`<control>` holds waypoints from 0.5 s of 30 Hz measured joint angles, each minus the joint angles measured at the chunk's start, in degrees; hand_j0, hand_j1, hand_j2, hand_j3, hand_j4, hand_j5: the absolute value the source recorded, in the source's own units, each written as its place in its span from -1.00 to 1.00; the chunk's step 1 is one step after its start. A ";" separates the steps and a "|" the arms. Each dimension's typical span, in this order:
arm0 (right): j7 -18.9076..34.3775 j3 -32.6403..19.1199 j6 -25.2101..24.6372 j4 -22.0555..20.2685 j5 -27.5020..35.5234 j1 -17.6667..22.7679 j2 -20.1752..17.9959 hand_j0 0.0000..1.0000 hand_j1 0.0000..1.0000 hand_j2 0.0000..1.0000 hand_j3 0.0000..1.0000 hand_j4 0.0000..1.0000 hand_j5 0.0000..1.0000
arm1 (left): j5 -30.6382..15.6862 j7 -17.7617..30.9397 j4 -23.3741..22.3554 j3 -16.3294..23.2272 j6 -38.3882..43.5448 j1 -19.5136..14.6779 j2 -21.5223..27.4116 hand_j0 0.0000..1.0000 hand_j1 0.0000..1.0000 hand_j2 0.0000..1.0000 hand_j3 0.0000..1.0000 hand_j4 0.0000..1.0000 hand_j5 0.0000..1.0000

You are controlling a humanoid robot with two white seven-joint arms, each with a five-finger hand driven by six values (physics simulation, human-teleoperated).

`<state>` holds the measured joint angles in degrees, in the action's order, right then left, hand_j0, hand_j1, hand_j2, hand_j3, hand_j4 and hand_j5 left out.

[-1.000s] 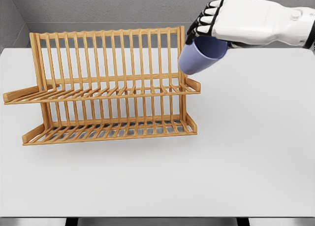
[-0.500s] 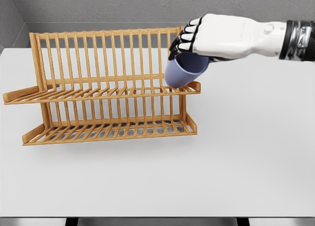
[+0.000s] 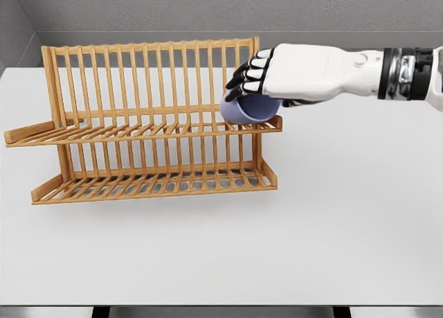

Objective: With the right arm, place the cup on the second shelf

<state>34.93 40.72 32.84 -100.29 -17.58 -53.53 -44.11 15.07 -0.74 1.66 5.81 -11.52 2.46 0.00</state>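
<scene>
Cup (image 3: 248,110) is seen just right of frame centre, at the right end of the rack's (image 3: 149,131) upper shelf (image 3: 138,132). Lavender, tilted, mostly hidden under the fingers. Its lower edge appears to touch or nearly touch the shelf slats; contact cannot be confirmed from this view.

Cup is grasped by the right hand (image 3: 291,72), fingers (image 3: 243,79) wrapped over the top, arm entering from the right edge. No release visible.

Change over the last second: cup was carried left and down. A second ago it was held above and right of the rack's corner, clear of the wood. Half a second ago it was at the end post. Now it is inside the rack outline, down at upper-shelf level. Tilt was kept throughout.

Judged meaning: transport is essentially done, placement phase is entered. Which tier counts as "second" is not given; the upper one is clearly being targeted.

Remaining, as judged: cup to be settled on the slats, then let go. Risk noted: a tilted cup on spaced slats near the open right end could roll or tip off once released.

Lower shelf (image 3: 156,185) holds nothing. Rack stands on the white bench (image 3: 346,214). Left arm is not seen.
</scene>
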 measured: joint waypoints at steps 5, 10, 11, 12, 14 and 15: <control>0.09 -3.24 0.20 -0.06 -0.07 -0.79 -0.23 1.00 1.00 1.00 1.00 1.00 1.00 | 0.01 -0.01 0.00 0.00 0.00 0.00 0.00 1.00 1.00 1.00 1.00 1.00 1.00; 0.12 -25.01 1.04 -0.08 -0.25 14.66 0.03 1.00 1.00 1.00 1.00 1.00 1.00 | 0.02 0.00 -0.01 0.00 0.00 0.00 0.00 1.00 1.00 1.00 1.00 1.00 1.00; 0.13 -29.93 1.21 -0.08 -0.26 18.54 0.60 1.00 1.00 1.00 1.00 1.00 1.00 | 0.01 0.00 0.00 0.00 0.01 0.00 0.00 1.00 1.00 1.00 1.00 1.00 1.00; 0.13 -34.38 1.50 -0.07 -0.30 23.54 0.99 1.00 1.00 1.00 1.00 1.00 1.00 | 0.01 -0.01 0.00 0.00 0.01 0.00 0.00 1.00 1.00 1.00 1.00 1.00 1.00; 0.12 -40.49 1.93 -0.06 -0.32 30.40 1.77 1.00 1.00 1.00 1.00 1.00 1.00 | 0.00 -0.01 0.01 -0.01 0.01 0.00 0.00 1.00 1.00 1.00 1.00 1.00 1.00; 0.12 -42.28 2.06 -0.06 -0.30 31.90 2.28 1.00 1.00 1.00 1.00 1.00 1.00 | 0.00 -0.01 0.01 -0.01 0.00 0.00 0.00 1.00 1.00 1.00 1.00 1.00 1.00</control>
<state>35.05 -1.56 34.90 -100.35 -17.88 -21.62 -41.82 15.07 -0.75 1.67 5.80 -11.51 2.46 0.00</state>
